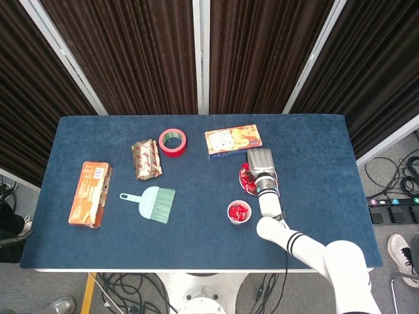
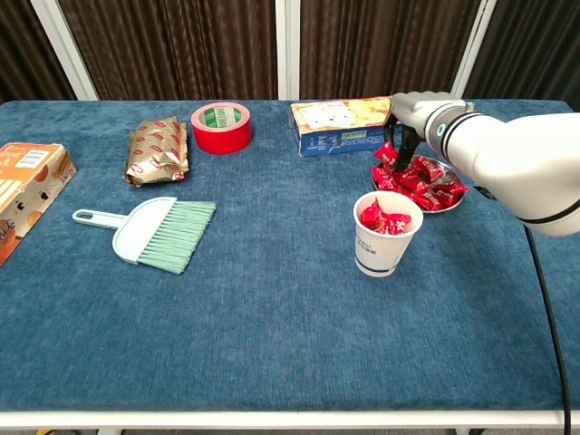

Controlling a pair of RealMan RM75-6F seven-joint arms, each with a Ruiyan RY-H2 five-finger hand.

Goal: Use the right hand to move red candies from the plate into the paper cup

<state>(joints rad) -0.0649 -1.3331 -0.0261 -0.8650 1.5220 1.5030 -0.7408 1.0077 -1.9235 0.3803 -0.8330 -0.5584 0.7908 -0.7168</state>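
Chest view alone shows right hand (image 2: pixel 405 136) apparently pinching a candy (image 2: pixel 388 153).
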